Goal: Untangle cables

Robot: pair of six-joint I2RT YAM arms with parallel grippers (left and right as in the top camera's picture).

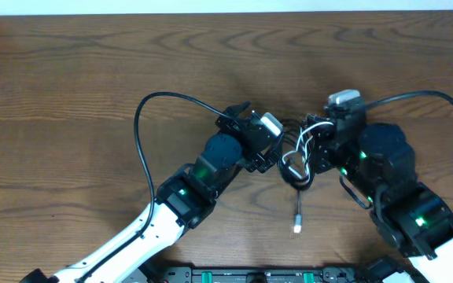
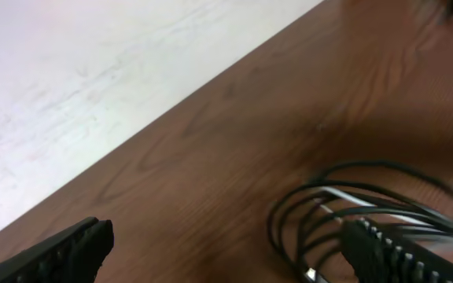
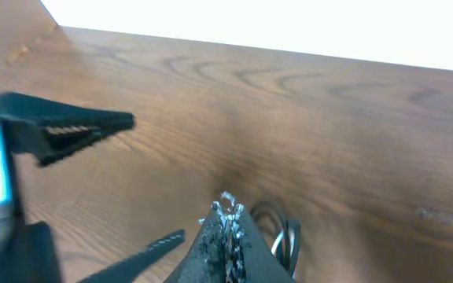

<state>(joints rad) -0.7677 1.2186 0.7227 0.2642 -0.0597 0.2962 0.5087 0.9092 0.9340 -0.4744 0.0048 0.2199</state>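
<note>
Your left gripper (image 2: 226, 255): fingers wide apart, cables (image 2: 399, 214) beside one finger.
Your right gripper (image 3: 225, 232): fingers together; any pinched cable, you cannot tell.

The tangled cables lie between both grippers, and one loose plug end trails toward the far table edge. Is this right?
Not quite: the overhead view shows the plug end trailing from the tangled cables toward the near edge, not the far one.

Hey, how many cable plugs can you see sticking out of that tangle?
1. A light-coloured plug hangs above the table, nearer the robot, at the end of a strand trailing out of the cable bundle. Other plugs may be hidden inside it.
</note>
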